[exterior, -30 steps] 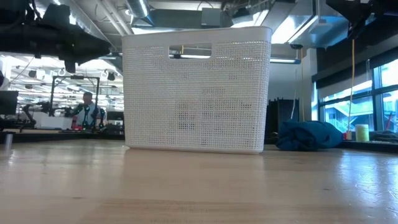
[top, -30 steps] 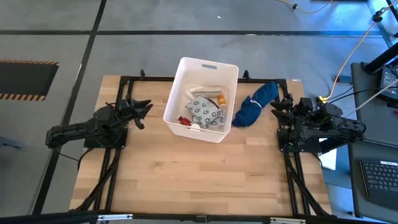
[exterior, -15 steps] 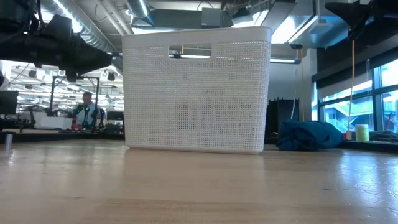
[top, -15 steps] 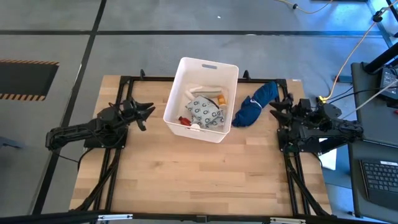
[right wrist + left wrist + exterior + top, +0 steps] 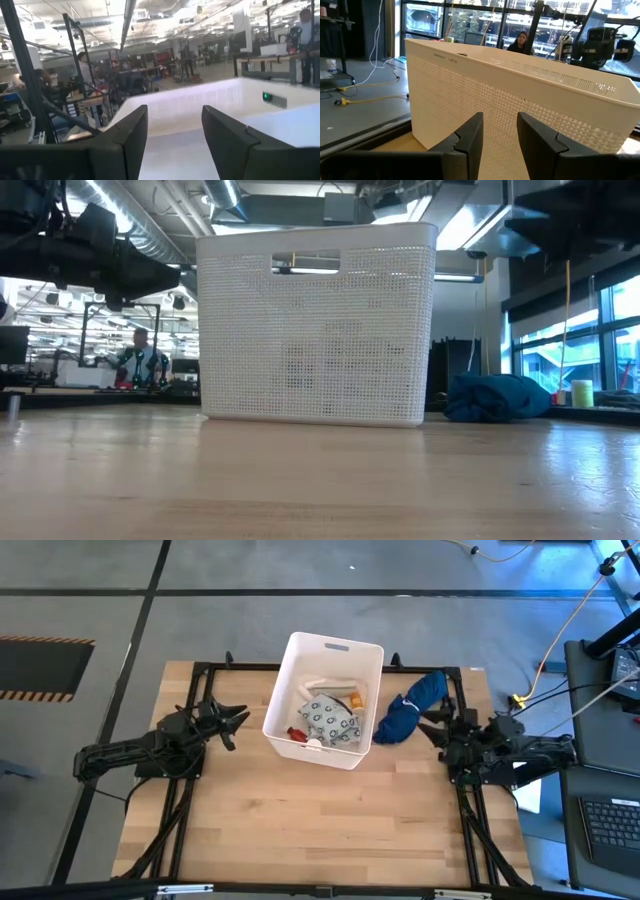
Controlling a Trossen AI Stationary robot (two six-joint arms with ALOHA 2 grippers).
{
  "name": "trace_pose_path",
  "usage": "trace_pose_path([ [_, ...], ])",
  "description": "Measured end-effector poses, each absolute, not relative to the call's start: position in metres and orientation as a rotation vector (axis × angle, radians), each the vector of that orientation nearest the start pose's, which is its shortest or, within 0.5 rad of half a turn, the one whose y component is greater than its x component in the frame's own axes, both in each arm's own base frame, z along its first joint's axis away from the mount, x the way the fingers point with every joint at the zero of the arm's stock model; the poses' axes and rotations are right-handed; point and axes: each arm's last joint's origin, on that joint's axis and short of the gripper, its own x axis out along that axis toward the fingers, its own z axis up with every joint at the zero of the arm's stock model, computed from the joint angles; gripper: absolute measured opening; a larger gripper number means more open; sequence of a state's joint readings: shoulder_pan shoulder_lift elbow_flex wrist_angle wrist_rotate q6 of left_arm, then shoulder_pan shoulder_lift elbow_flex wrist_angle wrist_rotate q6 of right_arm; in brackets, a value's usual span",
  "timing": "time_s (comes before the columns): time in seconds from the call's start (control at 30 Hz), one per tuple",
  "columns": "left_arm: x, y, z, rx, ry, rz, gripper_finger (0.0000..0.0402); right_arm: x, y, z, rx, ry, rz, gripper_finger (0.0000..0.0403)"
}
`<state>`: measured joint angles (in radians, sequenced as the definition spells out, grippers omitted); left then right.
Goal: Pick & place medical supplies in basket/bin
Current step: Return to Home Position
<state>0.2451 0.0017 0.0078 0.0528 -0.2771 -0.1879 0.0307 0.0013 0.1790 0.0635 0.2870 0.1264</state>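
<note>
Beside basket (image 5: pixel 282 675): left claw (image 5: pixel 230 724), right claw (image 5: pixel 431 726)

Nothing can be read with certainty. In the left wrist view, the white basket (image 5: pixel 530 100) carries a short line of small raised lettering just under its rim, but the characters are too small to make out. In the high view, the floor (image 5: pixel 80 600) left of the table (image 5: pixel 320 820) bears a strip of yellow-and-black hazard stripes (image 5: pixel 45 640), a warning marking without words.
</note>
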Motion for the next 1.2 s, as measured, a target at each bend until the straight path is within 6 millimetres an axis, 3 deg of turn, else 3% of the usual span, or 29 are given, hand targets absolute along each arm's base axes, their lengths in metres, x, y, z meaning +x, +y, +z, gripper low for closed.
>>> trace_pose_path([
  [0.3, 0.091, 0.031, 0.171, -0.184, -0.108, 0.514, 0.0113, 0.09, -0.006, 0.199, 0.179, -0.218, -0.245, 0.0189],
  [0.47, 0.091, 0.031, 0.171, -0.184, -0.107, 0.514, 0.0113, 0.094, -0.008, 0.182, 0.188, -0.202, -0.345, 0.0189],
  [1.2, 0.091, 0.031, 0.171, -0.184, -0.107, 0.512, 0.0113, 0.095, -0.009, 0.173, 0.167, -0.107, -0.372, 0.0189],
])
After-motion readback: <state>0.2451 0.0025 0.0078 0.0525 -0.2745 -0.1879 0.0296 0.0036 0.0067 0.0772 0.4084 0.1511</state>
